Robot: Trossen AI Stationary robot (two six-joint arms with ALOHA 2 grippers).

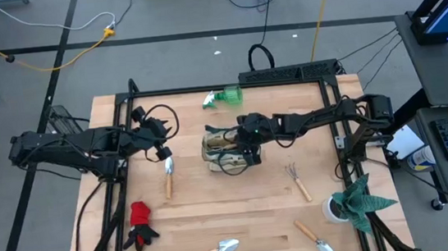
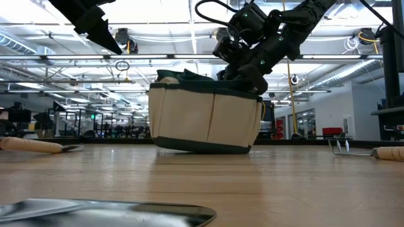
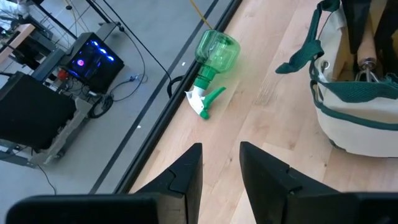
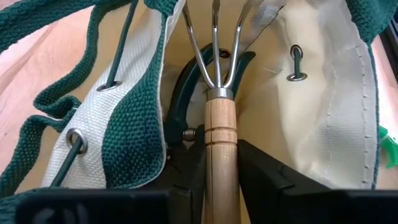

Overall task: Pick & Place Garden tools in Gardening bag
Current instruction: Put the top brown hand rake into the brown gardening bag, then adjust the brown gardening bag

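The cream-and-green gardening bag (image 1: 225, 152) stands on its base at the table's middle; it also shows in the low view (image 2: 205, 120). My right gripper (image 4: 217, 149) is in the bag's mouth (image 1: 246, 136), shut on a wooden-handled fork-rake (image 4: 219, 93). Black pruning shears (image 4: 180, 93) lie inside the bag beside it. My left gripper (image 3: 221, 165) is open and empty, above the table left of the bag (image 1: 163, 150). The green spray bottle (image 3: 211, 62) lies on its side at the far edge. A trowel (image 1: 168, 179) lies below my left gripper. My right gripper pinches the fork-rake's wooden handle (image 4: 221, 163) between its two fingers (image 4: 267, 174), just behind the metal collar. The fingers lie along the handle and come slanting down from the table's right. The tines (image 4: 214, 43) point down into the bag, between its walls.
A red glove (image 1: 141, 224) lies near left. A trowel (image 1: 219, 249) and another trowel (image 1: 313, 238) lie by the near edge. A second fork-rake (image 1: 297, 181) lies right of the bag. A white pot with a spiky plant (image 1: 355, 199) stands near right.
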